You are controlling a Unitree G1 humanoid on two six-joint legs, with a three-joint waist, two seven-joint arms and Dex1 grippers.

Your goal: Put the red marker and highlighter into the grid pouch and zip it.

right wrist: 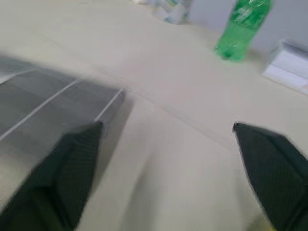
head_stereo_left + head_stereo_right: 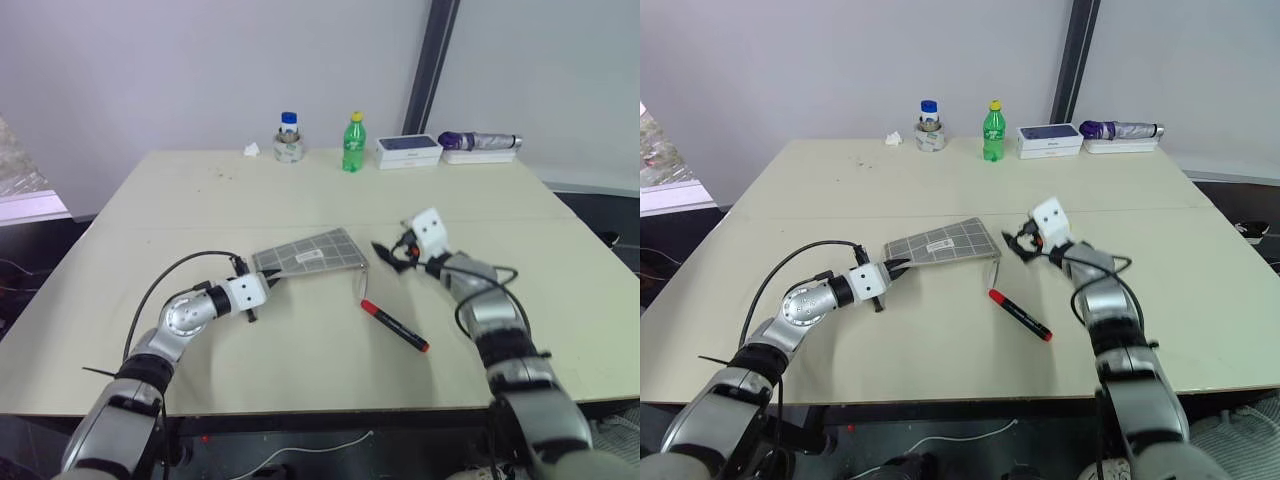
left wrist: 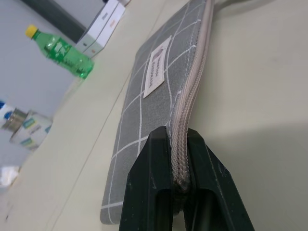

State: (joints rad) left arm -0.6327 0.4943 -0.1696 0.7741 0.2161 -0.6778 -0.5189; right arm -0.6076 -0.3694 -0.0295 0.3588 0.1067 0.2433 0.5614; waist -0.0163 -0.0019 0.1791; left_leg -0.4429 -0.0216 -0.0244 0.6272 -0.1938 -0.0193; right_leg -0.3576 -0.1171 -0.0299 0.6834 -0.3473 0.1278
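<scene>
The grid pouch (image 2: 312,251) is at mid-table with its near zipper edge held up off the table, grey with white lines and a small white label. My left gripper (image 2: 260,279) is shut on the pouch's near-left zipper end, and the left wrist view shows its fingers (image 3: 149,183) pinching the zipper seam. My right gripper (image 2: 389,256) hovers just right of the pouch's other end, open with nothing between its fingers (image 1: 72,159). The red marker (image 2: 394,325) lies on the table in front of the pouch, between the two arms and nearer my right arm. The highlighter is out of view.
Along the table's far edge (image 2: 330,152) stand a small jar with a blue lid (image 2: 289,138), a green soda bottle (image 2: 353,143), a white box (image 2: 408,150) and a folded purple umbrella (image 2: 480,141). A crumpled paper scrap (image 2: 251,150) lies beside the jar.
</scene>
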